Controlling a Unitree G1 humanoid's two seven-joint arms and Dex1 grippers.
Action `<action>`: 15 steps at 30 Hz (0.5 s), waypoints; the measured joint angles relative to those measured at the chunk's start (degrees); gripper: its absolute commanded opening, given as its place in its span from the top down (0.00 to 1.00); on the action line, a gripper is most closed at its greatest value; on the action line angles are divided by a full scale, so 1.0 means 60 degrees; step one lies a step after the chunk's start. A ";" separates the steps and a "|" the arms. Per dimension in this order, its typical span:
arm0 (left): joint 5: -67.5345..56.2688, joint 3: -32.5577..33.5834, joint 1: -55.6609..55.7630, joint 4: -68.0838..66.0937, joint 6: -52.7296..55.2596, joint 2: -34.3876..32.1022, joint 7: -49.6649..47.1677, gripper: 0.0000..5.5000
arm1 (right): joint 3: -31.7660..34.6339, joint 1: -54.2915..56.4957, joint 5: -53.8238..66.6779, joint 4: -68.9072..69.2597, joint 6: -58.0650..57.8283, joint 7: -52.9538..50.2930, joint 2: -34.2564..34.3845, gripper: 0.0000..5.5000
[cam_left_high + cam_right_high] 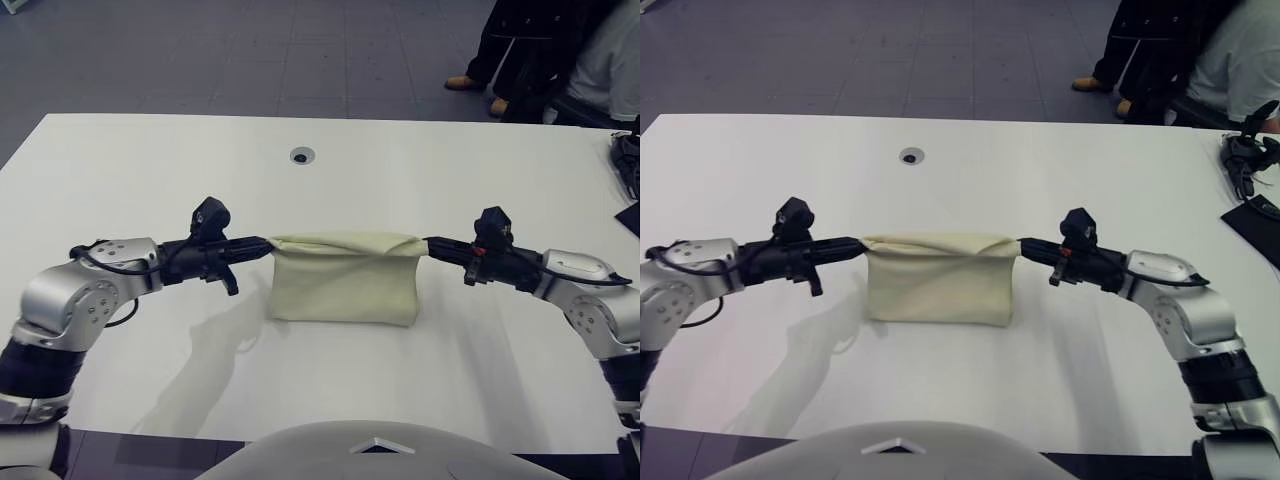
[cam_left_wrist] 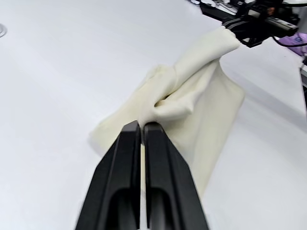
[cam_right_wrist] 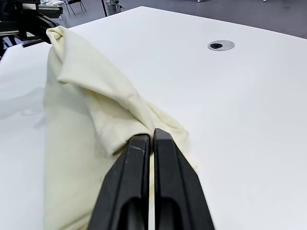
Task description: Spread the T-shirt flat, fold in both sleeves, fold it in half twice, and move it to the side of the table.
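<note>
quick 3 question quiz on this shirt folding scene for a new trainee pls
1. Multiple choice: what holds the T-shirt?
A) one gripper alone
B) both grippers, one at each upper corner
C) neither gripper

2. Fill in: seen from the robot, the round cable port in the table lies ___ the T-shirt.

3. True or false: the T-shirt lies spread out flat with both sleeves showing.

Key
1. B: the left gripper and the right gripper are each shut on a corner.
2. beyond
3. False: it hangs as a folded panel between the grippers.
</note>
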State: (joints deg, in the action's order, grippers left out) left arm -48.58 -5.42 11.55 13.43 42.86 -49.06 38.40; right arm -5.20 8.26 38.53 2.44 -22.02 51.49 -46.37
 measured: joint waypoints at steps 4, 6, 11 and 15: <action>0.1500 -0.0422 0.0344 -0.0637 -0.0275 0.0810 -0.0641 0.89 | 0.0023 0.0035 -0.0620 -0.0512 0.0048 0.0057 0.0414 0.89; 0.2226 -0.0495 0.0371 -0.1124 -0.0300 0.0967 -0.0974 0.83 | 0.0310 -0.0010 -0.0896 -0.0796 0.0050 -0.0298 0.0630 0.84; 0.2552 0.0242 0.0578 -0.1507 -0.0448 0.2315 -0.2035 0.66 | 0.1504 0.0169 -0.0997 -0.1010 0.0158 -0.2276 0.1859 0.68; 0.2648 0.1202 0.0560 -0.1762 -0.0693 0.3049 -0.2885 0.53 | 0.1642 -0.0209 -0.1007 -0.0187 0.0149 -0.2475 0.2180 0.55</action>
State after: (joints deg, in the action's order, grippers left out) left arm -32.69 1.79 14.91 2.85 38.70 -30.77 21.09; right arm 4.65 7.01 32.49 1.32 -21.13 36.64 -33.29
